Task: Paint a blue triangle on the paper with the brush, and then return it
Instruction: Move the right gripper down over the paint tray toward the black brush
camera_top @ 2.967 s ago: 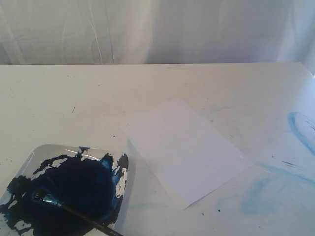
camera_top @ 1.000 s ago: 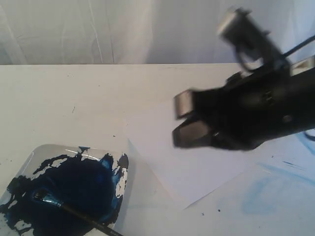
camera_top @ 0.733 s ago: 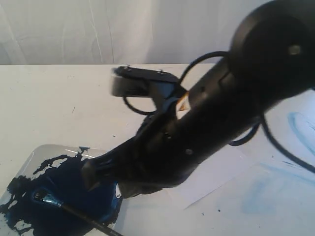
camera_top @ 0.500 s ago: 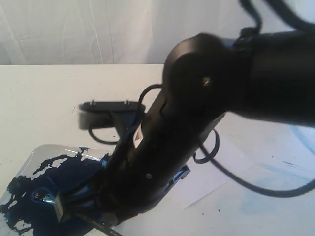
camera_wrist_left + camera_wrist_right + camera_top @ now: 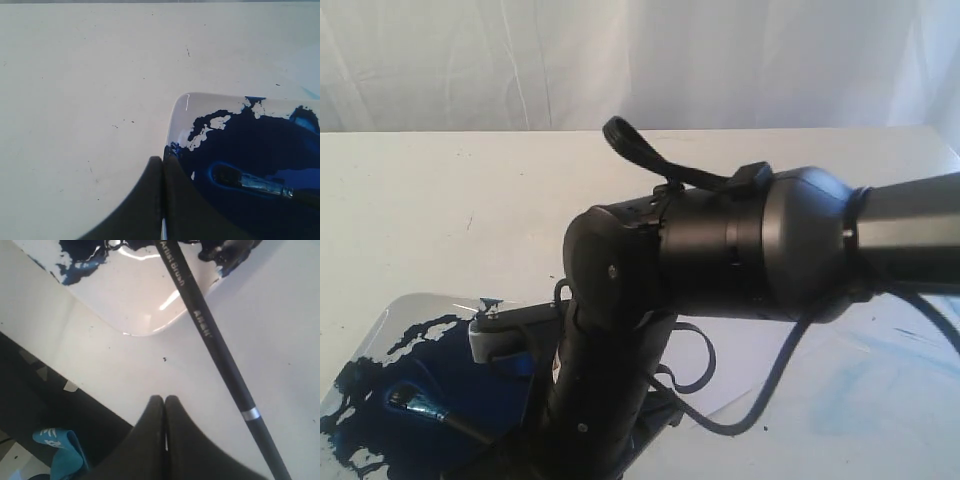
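At the near left of the table [image 5: 440, 200] sits the white tray [image 5: 390, 318], most of its floor under a pool of dark blue paint [image 5: 470, 370]. The brush [image 5: 418, 404] lies in it, with its bristles sunk in the paint toward the left. Its black handle runs right and nearer, over the tray's rim and out onto the tabletop. The left gripper [image 5: 163, 159] hangs at one corner of the tray, its jaws pressed together on nothing; it does not touch the rim. The brush's metal ferrule lies in the paint a little beyond it. The right arm [image 5: 720, 250] reaches in from the right across the middle and bends down beside the tray. The right gripper [image 5: 164, 398] points at bare tabletop near the table's near edge, jaws pressed together and holding nothing. The brush handle passes close beside its fingertips without touching them. Under the arm only a strip of the paper [image 5: 732, 368] shows, plain white. Further right, pale blue smears [image 5: 860, 400] mark the tabletop
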You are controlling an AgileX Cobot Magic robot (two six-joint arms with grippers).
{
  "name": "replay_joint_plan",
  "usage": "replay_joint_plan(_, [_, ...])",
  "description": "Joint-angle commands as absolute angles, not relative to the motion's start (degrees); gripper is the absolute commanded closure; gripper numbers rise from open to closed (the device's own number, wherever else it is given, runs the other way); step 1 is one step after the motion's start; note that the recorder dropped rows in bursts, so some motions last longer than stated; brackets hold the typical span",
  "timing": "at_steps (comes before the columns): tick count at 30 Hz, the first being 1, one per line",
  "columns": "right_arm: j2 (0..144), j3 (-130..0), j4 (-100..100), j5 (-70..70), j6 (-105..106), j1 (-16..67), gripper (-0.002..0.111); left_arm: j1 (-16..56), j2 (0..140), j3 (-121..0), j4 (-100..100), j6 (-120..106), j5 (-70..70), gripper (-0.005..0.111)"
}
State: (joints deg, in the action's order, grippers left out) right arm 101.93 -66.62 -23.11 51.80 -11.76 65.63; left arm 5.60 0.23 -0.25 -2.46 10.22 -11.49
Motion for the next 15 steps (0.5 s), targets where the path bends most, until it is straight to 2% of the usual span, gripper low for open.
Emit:
replay_joint_plan(1, [103.38, -66.73, -22.91, 50.93, -11.99, 65.66, 0.108, 6.09, 0.00, 0.00, -2.20, 10.28, -11.64, 0.107])
replay_joint_plan(15, [105.82, -66.73, -20.61, 50.92, -11.99, 65.66, 0.108, 6.09, 0.00, 0.00, -2.20, 10.28, -11.64, 0.107])
